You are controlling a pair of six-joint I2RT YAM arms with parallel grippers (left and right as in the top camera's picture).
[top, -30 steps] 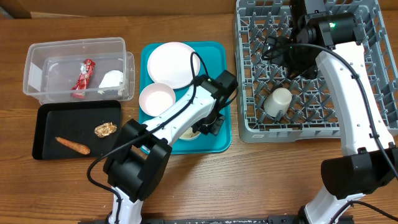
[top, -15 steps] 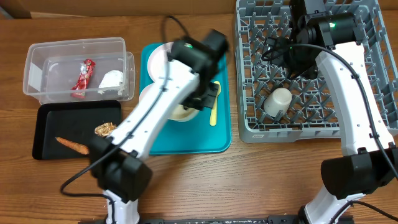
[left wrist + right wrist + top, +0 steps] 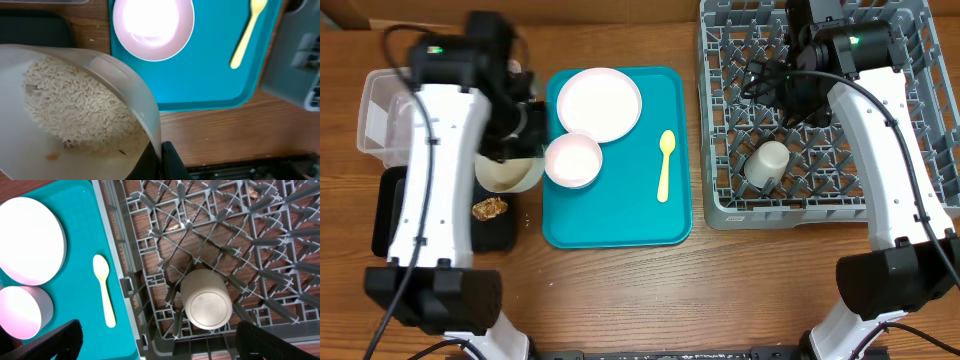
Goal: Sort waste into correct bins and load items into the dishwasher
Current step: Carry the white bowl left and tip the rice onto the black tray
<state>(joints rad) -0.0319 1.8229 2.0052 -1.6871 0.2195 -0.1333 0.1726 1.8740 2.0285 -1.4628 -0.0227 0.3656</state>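
We see our left gripper (image 3: 163, 152) pinched shut on the rim of the bowl (image 3: 107, 85) of rice (image 3: 70, 105), tilted at the black tray's (image 3: 392, 215) corner, right gripper (image 3: 160, 341) wide open, empty, above the cup (image 3: 206, 304) in the rack (image 3: 910, 150)

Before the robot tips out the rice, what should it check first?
1. Grip: the left end effector is shut on the rim of the white round bowl. Ok.
2. Load: the loose white rice is all inside the bowl. Ok.
3. Aim: the bowl is only over the right corner of the flat black rectangular tray. Not ok.
4. Landing room: the small brown lumpy food piece lies nearby, and the left arm hides most of the tray. Cannot tell.
5. Other arm: the right end effector is open, away over the grey plastic dish rack. Ok.
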